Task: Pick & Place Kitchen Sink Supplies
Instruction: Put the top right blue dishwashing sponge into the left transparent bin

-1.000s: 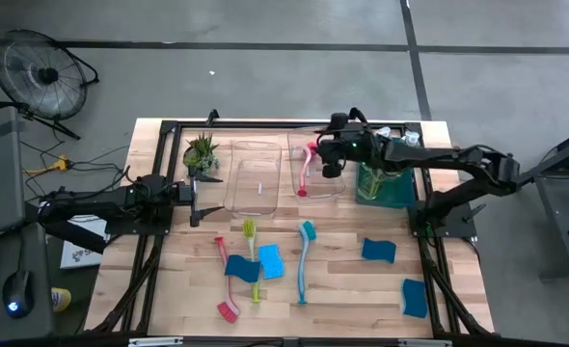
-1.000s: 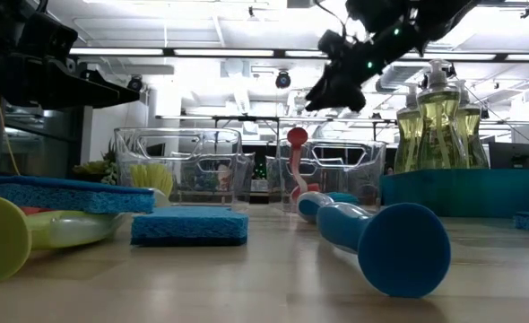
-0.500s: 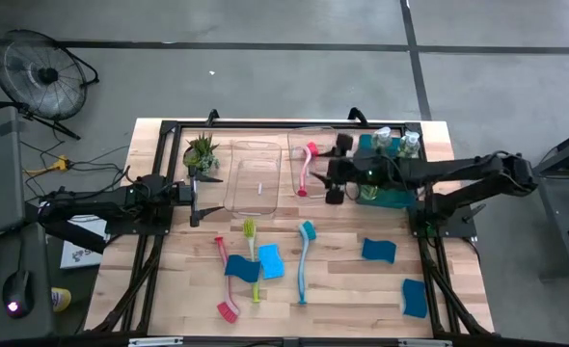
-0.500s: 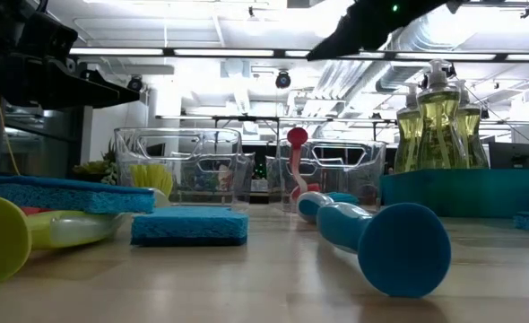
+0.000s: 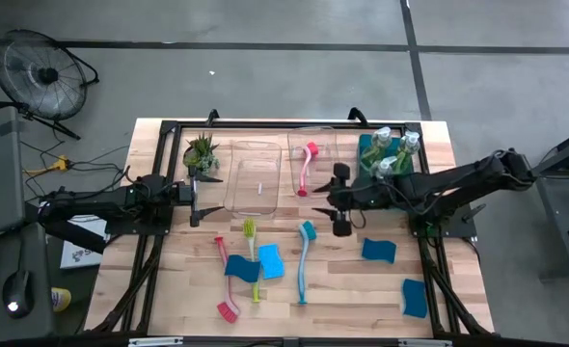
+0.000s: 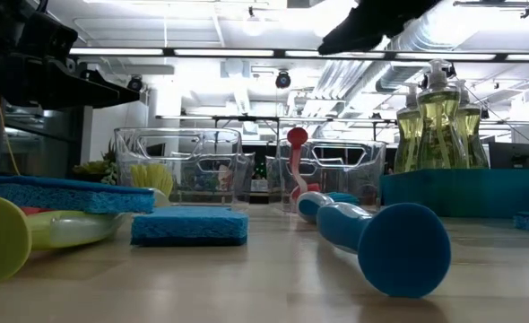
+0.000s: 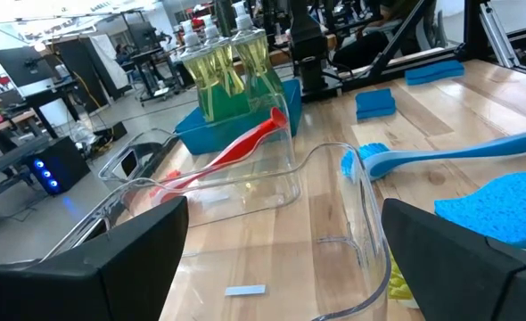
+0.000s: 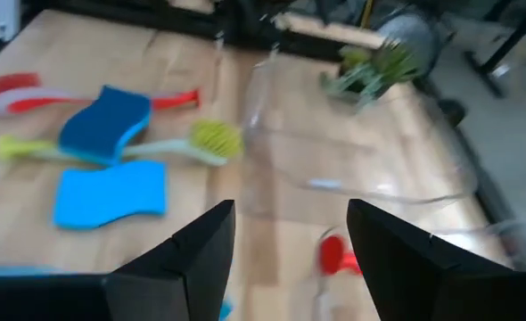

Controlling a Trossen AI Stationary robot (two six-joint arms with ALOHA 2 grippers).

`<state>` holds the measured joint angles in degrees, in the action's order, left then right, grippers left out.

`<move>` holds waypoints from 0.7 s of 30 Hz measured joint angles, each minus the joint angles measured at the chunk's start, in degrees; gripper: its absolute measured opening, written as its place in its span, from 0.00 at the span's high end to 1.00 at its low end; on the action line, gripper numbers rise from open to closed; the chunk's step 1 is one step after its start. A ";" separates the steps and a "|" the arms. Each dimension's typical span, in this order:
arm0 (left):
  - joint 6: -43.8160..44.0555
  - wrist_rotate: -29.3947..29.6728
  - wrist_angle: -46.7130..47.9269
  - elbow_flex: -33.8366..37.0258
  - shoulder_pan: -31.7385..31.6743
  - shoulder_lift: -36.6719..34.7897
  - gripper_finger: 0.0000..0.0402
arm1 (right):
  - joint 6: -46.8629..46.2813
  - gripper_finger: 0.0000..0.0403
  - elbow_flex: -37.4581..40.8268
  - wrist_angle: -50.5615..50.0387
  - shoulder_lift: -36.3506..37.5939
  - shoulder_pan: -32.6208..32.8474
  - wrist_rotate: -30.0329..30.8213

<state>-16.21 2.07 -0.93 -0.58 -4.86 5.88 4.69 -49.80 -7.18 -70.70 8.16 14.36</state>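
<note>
**Right hand hovering empty over the middle of the tabletop**

The right hand (image 5: 339, 200) is hanging above the tabletop (image 5: 342, 280) with its two fingers (image 8: 176, 267) about half open and nothing between them. It is sitting just beside the near end of a clear bin (image 5: 313, 166) that is holding a red brush (image 5: 307, 166), and it is close to the head of the teal brush (image 5: 304, 258), which is lying flat on the wood. On its other side, a teal bin (image 5: 386, 183) is carrying the clear soap bottles (image 5: 391, 146), standing upright.

Farther out, two blue sponges are lying apart from each other on the right side: one (image 5: 378, 251) near the teal brush, the other (image 5: 414, 297) toward the front edge. Left of the teal brush, a yellow-green brush (image 5: 252, 253) is lying under a darker blue sponge (image 5: 243, 269), with a lighter blue sponge (image 5: 270, 260) touching it, and a second red brush (image 5: 226, 284) is lying alongside. A second clear bin (image 5: 255, 176) is standing next to the first, with a small potted plant (image 5: 201, 152) at the back left corner.

The left hand (image 5: 196, 200) is waiting at the left edge, its fingers (image 7: 111, 267) spread wide and holding nothing, facing the clear bins.
</note>
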 joint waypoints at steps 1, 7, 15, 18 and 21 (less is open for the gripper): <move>0.00 0.00 0.00 0.00 0.00 0.00 0.09 | -0.91 0.48 0.00 -1.02 0.00 0.58 -0.50; 0.00 0.00 0.00 0.00 0.00 0.01 0.09 | -8.61 0.48 0.00 -9.64 -0.02 3.05 -3.46; 0.00 0.00 0.00 0.00 0.00 -0.01 0.09 | -20.59 0.48 0.00 -24.16 -0.02 5.37 -4.16; 0.00 0.00 0.00 0.00 -0.02 0.01 0.09 | -24.69 0.48 0.00 -31.10 -0.03 5.84 -3.34; 0.00 0.00 0.00 0.00 -0.01 0.00 0.09 | -29.37 0.48 0.00 -37.17 -0.06 5.84 -2.19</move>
<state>-16.21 2.07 -0.93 -0.58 -4.88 5.88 -24.68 -49.80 -44.35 -70.76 14.00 12.17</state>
